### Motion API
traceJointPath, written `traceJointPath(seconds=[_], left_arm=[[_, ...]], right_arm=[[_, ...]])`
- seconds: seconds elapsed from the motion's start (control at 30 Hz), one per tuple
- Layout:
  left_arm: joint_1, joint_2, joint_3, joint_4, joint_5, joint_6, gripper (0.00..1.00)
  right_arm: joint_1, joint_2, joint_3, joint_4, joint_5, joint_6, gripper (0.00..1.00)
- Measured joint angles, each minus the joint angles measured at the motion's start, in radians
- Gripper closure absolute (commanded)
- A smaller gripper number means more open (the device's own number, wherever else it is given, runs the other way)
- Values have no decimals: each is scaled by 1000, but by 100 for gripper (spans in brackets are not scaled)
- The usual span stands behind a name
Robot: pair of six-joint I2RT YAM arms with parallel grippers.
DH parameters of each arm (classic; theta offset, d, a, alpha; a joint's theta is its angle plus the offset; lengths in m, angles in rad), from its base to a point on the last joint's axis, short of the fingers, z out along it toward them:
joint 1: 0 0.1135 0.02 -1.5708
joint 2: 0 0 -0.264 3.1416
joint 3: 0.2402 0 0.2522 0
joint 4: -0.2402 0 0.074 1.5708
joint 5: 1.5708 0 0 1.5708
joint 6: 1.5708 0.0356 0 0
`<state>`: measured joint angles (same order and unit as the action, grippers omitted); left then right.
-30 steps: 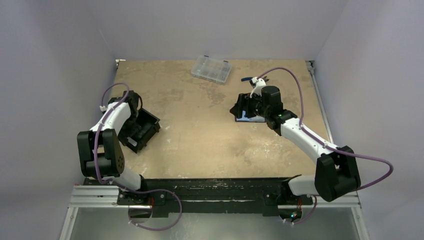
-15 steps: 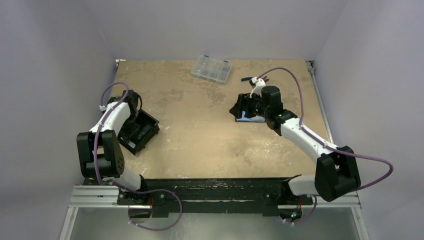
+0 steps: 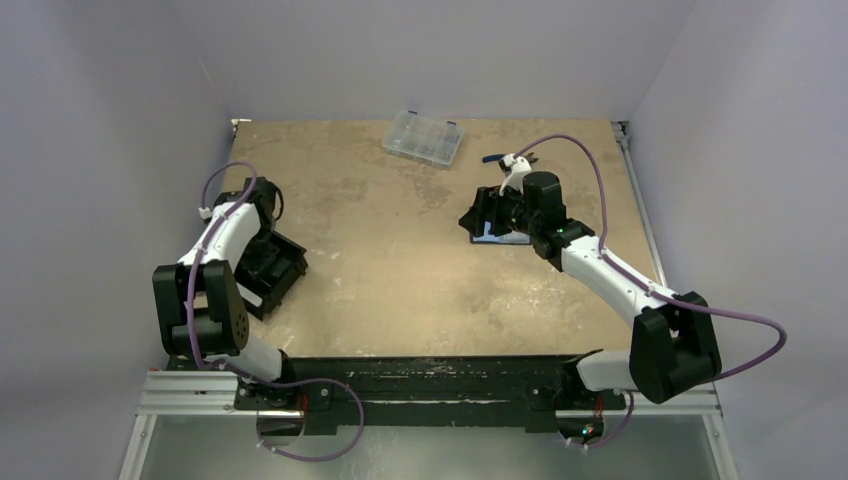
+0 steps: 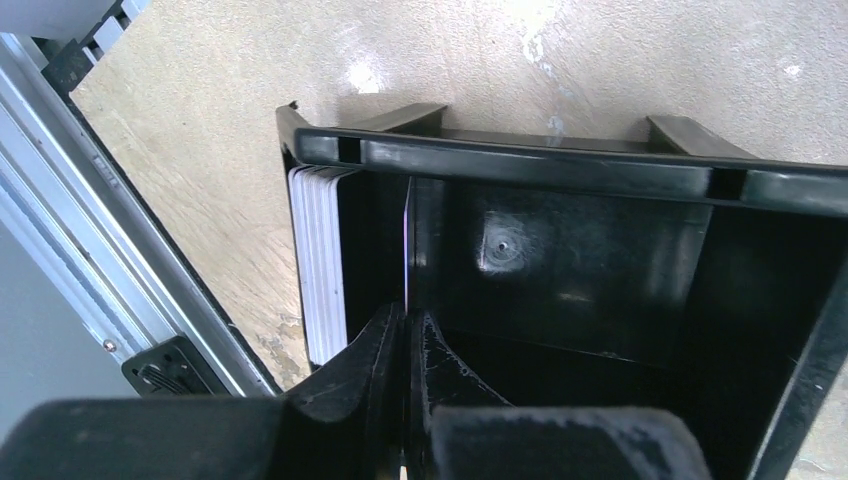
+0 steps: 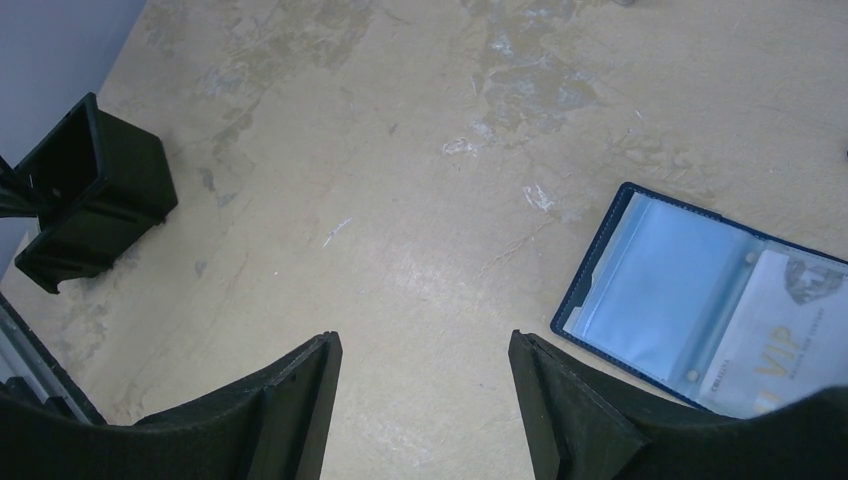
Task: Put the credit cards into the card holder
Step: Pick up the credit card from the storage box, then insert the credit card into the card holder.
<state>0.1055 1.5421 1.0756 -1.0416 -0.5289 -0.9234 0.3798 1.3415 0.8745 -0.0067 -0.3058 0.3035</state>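
The left jaws have just clenched inside the black box (image 4: 520,165), pinching one upright credit card (image 4: 407,235) beside the stack of cards (image 4: 318,265); the box slid a little. The right jaws stay released over the worktop (image 5: 400,200), near the open card holder (image 5: 650,300). I think lifting comes next.

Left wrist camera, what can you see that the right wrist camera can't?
Only the left wrist view shows inside the black box: a stack of cards standing against one wall, and the left gripper shut on a single card. Only the right wrist view shows the open card holder lying flat with a VIP card in a sleeve, and the right gripper open. Both show the black box and the tan table.
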Motion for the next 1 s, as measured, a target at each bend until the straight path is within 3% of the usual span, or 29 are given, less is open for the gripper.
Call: traceJointPath(seconds=[0.43,0.77,0.87,1.0], left_arm=[[1,-11,53,4,2,51,100],[1,-176,341,9,64,172,100],[3,-261,410,51,172,237,100],[-7,-349,377,246,532,311,100]], right_arm=[[0,4,0,0,1,-1,29],[0,42,0,-8,40,-7,28],[0,69,0,-21,54,-10,28],[0,85,0,-31,43,-10,27]])
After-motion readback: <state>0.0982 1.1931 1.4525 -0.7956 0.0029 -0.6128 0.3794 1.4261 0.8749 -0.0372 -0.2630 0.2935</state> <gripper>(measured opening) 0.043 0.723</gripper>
